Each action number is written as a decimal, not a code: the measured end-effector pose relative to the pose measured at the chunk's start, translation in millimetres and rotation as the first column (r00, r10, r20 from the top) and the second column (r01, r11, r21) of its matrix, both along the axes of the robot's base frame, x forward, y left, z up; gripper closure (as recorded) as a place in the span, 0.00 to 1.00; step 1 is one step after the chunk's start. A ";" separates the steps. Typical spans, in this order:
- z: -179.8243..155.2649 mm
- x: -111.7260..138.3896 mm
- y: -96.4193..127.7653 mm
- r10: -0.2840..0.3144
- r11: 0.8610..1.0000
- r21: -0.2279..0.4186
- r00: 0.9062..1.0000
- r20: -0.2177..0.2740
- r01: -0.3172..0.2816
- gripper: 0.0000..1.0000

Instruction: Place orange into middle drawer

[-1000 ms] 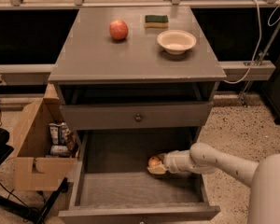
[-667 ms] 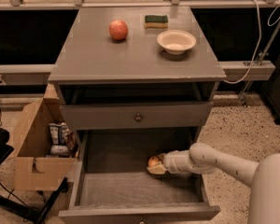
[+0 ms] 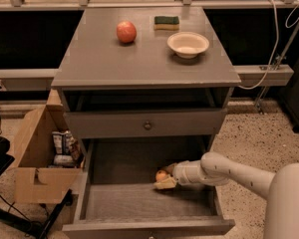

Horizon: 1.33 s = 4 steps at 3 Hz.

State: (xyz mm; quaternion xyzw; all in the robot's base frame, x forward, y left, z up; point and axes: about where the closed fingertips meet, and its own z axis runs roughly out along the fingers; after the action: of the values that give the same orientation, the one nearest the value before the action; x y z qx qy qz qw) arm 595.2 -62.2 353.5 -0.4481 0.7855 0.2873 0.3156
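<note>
Now the gripper point(image 3: 165, 179), clasping the orange point(image 3: 161, 175), sits inside the middle drawer point(image 3: 139, 203) toward the desk's right edge; letting go seems next.

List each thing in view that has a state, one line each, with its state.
middle drawer: pulled open, orange inside.
knob drawer: not pulled out.
orange: in the middle drawer, at the gripper's tip.
gripper: inside the middle drawer, against the orange.
bowl: upright, empty.
cardboard box: flaps open, packets inside.
</note>
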 end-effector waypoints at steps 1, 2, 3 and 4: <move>0.9 0.0 0.1 0.000 1.000 0.000 1.000 0.000 0.000 0.00; 0.9 0.0 0.1 0.000 1.000 0.000 1.000 0.000 0.000 0.00; 26.2 -14.0 -3.4 0.005 1.000 -0.023 1.000 0.001 -0.005 0.00; 76.7 -46.9 -9.5 0.007 0.997 -0.075 1.000 -0.011 -0.008 0.00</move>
State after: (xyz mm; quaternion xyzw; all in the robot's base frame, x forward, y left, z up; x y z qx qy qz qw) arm 548.3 -71.7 430.2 -0.4610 0.7957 0.2611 0.2935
